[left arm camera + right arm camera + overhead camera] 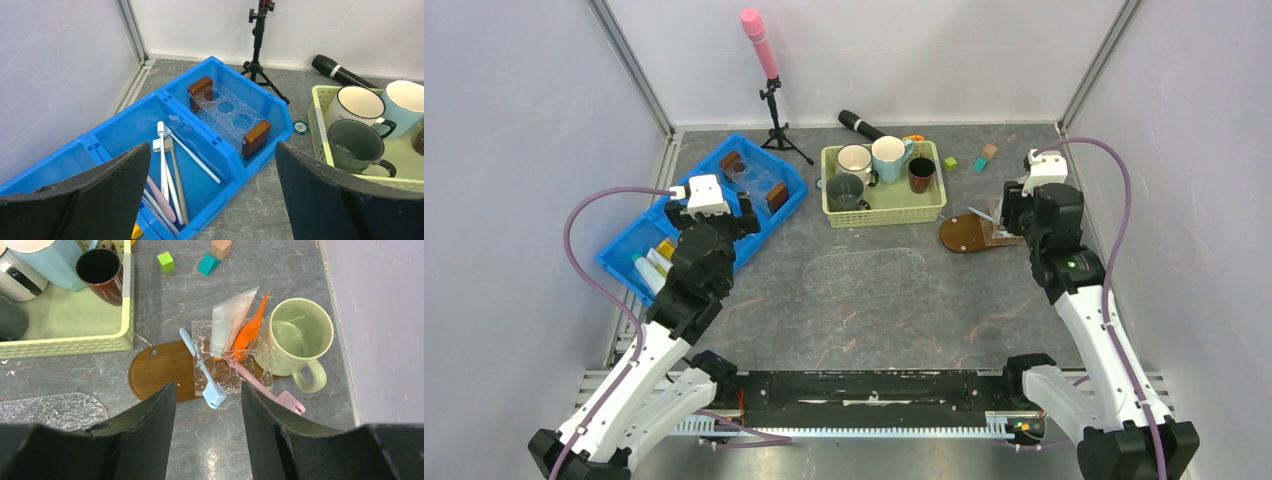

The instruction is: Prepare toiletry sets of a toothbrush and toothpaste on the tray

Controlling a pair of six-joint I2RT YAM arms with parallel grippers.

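**Two full sets on a crowded tray: little room for error**

Tray [964,235] right of centre in the top view. Closer, at centre of the right wrist view: bare wood at its left end only. Elsewhere a clear holder [222,375] on top, blue brush [200,365] and pink brush [270,392] across that, white tube [230,322] and orange tube [250,327] leaning together toward upper centre, mug [300,335] at the right end, on or just off the wood, cannot tell. Right gripper [207,390] directly above the blue brush, jaws apart, nothing between them.

Dropping straight down: risk of pressing the blue brush's head, overhanging the tray's lower edge, and levering the handle up into the tubes. No rim, so nothing to stop the set sliding onto the table [250,450] after a sideways nudge to the holder. Soft tubes, propped rather than flat, likely to flop at a light touch. Swinging right: risk of clipping the mug.

Left gripper [211,150] at centre of the left wrist view, above the bin's [125,127] middle compartment, jaws wide apart and empty. Loose brushes [167,170] below, lower left, thin, crossed and touching. Risk on closing there: two lifted at once, or one pinned against the divider. For anything more carried across, aim at the bare left end only.
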